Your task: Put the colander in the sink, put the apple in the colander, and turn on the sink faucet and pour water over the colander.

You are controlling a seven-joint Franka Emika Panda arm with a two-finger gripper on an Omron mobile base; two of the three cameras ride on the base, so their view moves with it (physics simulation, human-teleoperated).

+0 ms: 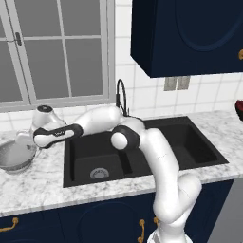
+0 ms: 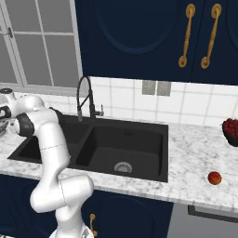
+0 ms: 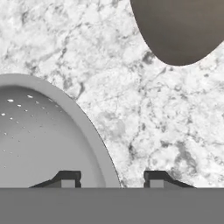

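One colander (image 3: 39, 135) on the counter (image 3: 144, 109) left of the sink (image 1: 142, 152), rim between my gripper's (image 3: 113, 178) parted tips: thin, stiff, slick metal, light, best pinched at the rim.

The arm (image 1: 156, 161) is built of rounded, glossy white segments joined by dark, near-black joint rings. A thick white column is seen at its base, swelling into bulbous shoulder and elbow housings. The last link is wrapped in a black band carrying small pale lettering, too small to be read. Two small dark fingertips (image 3: 70, 178) with lighter grey pads are carried by the gripper (image 3: 113, 179).
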